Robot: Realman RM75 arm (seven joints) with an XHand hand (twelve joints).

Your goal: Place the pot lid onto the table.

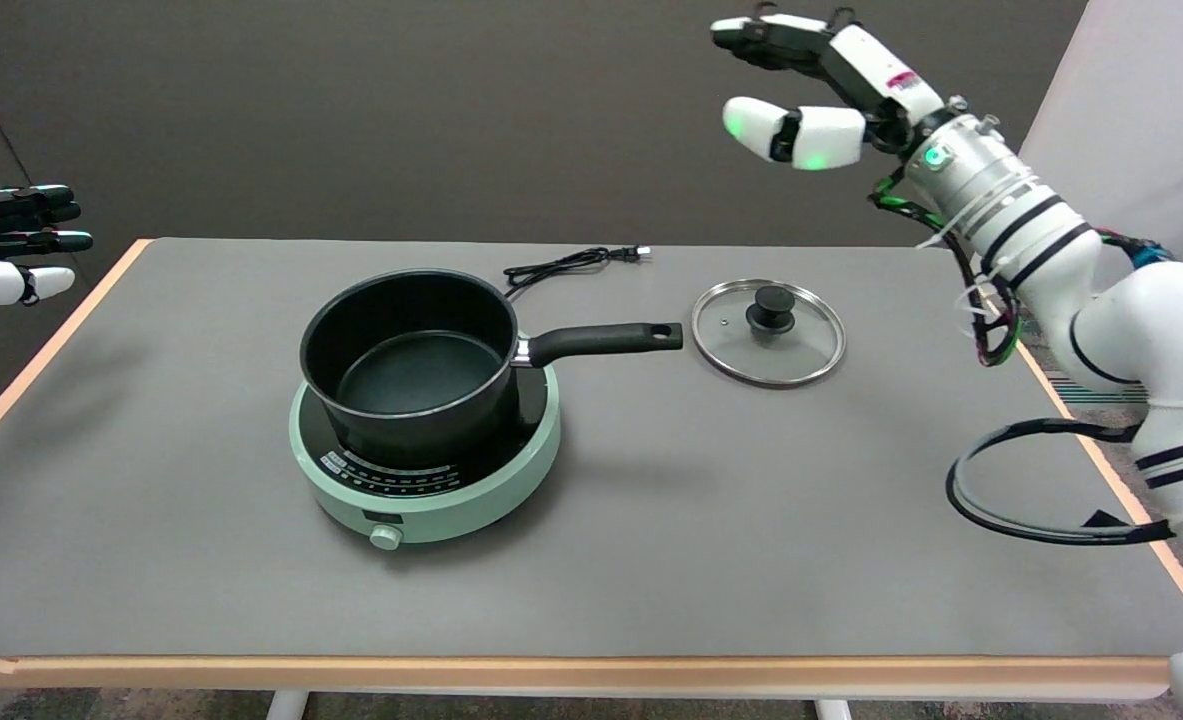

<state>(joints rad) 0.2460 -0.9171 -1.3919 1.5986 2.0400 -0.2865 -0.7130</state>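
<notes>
The glass pot lid (768,333) with its black knob lies flat on the grey table (651,520), just right of the pot handle's tip. The black pot (409,360) stands uncovered on the green cooktop (427,470). My right hand (811,90) hovers high above the lid, well off the table. Its fingers are spread and it holds nothing.
A black power cord (571,263) lies behind the pot near the table's far edge. The pot handle (601,340) points right toward the lid. The idle left hand (6,245) hangs at the upper left. A black cable loop (1041,480) dangles from the right arm.
</notes>
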